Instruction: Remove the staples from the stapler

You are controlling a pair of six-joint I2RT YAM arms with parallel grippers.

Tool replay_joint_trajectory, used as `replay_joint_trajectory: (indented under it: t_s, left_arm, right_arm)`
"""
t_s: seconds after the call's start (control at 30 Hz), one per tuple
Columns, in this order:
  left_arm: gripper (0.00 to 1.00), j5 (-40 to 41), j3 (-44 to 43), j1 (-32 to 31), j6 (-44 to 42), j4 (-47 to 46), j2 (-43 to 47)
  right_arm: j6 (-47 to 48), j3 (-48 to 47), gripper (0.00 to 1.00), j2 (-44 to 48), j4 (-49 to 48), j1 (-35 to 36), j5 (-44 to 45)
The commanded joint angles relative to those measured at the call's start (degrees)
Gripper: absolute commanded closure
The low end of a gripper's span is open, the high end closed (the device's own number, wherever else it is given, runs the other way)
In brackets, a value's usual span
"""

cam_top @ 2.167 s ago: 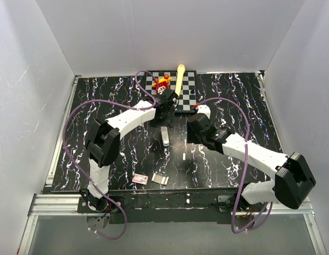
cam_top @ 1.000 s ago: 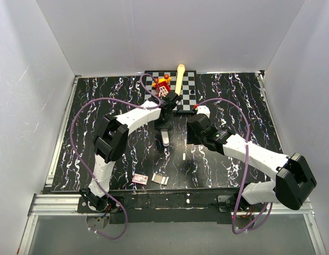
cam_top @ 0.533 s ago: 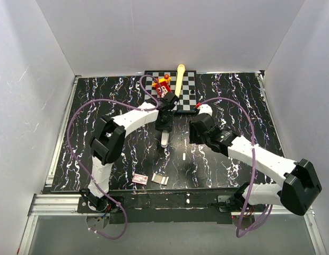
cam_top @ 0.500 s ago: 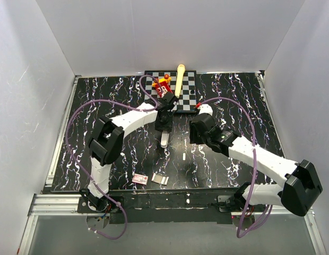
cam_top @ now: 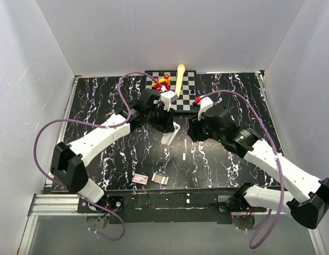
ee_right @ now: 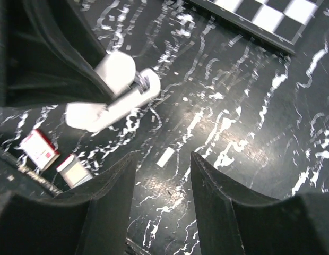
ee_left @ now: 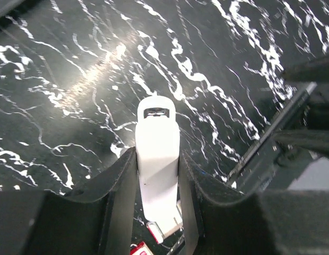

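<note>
The stapler (cam_top: 170, 134) is a slim pale silver-grey bar. It hangs tilted above the table, held in my left gripper (cam_top: 165, 124). In the left wrist view the stapler (ee_left: 157, 127) sits squeezed between both fingers of the left gripper (ee_left: 157, 159), its far end pointing away. The right wrist view shows the stapler (ee_right: 109, 106) at upper left. My right gripper (cam_top: 196, 130) is open and empty, just right of the stapler. A short pale staple strip (cam_top: 184, 157) lies on the table, seen between the open fingers of the right gripper (ee_right: 162, 166) as the strip (ee_right: 165, 157).
A red-and-white box (cam_top: 140, 179) and a small pale packet (cam_top: 160, 179) lie near the front edge; both show in the right wrist view, box (ee_right: 40, 149) and packet (ee_right: 74, 169). A chessboard (cam_top: 189, 85) at the back carries a yellow stick (cam_top: 179, 79) and a red-yellow toy (cam_top: 163, 82).
The stapler lay flat on the table with the left gripper over it; now it is lifted and tilted in the left gripper. The left arm swung left; the right arm rose.
</note>
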State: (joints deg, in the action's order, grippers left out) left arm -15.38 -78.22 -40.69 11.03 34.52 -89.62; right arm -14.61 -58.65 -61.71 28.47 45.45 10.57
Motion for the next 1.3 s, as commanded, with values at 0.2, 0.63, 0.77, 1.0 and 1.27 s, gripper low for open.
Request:
replay_joint_trajectory:
  t_s: [0.2, 0.63, 0.77, 1.0, 1.27]
  left_arm:
    - [1.00, -22.0, 10.4, -0.2, -8.7, -9.3, 12.7]
    - [1.00, -33.3, 16.2, -0.2, -9.0, -15.2, 23.5]
    - [1.00, -34.8, 17.0, -0.3, -9.3, -15.3, 25.0]
    - [1.00, -37.6, 17.5, -0.3, -9.3, -15.3, 24.3]
    - [1.00, -38.2, 18.1, -0.2, -9.2, -16.4, 25.9]
  right_arm:
    - [16.9, -11.7, 0.48, 1.2, 9.2, 0.1, -21.3]
    - [25.9, -18.0, 0.50, -0.2, 15.0, 0.2, -37.1]
    - [25.9, -18.8, 0.50, -1.0, 14.1, 0.4, -39.6]
    - [25.2, -20.0, 0.50, -2.5, 12.5, 1.5, -41.7]
    - [25.9, -20.3, 0.52, -2.9, 13.0, 1.9, -43.3]
